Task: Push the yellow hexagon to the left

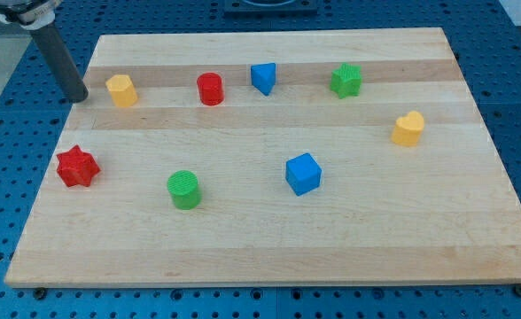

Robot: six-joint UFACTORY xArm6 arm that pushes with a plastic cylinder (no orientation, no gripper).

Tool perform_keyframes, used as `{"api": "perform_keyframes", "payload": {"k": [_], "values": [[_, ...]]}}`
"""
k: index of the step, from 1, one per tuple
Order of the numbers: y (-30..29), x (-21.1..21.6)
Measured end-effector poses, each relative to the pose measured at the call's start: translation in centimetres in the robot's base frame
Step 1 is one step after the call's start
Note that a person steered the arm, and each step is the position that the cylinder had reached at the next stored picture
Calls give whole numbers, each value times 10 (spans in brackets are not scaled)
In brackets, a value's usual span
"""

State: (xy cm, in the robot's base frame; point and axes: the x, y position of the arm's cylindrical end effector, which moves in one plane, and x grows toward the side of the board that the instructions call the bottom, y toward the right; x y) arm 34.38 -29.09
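The yellow hexagon (121,90) sits near the wooden board's upper left edge. My tip (79,97) is at the board's left edge, just to the view's left of the yellow hexagon, with a small gap between them. The dark rod rises from it toward the view's top left.
A red cylinder (211,89), blue triangle block (262,77) and green star (346,80) line the top. A yellow heart-like block (408,128) is at right. A red star (76,167), green cylinder (184,190) and blue cube (302,173) lie lower. The board (269,257) rests on a blue perforated table.
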Motion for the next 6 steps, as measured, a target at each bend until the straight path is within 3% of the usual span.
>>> {"api": "perform_keyframes", "payload": {"k": [2, 4, 6], "values": [[27, -31], [87, 6], [113, -47]]}}
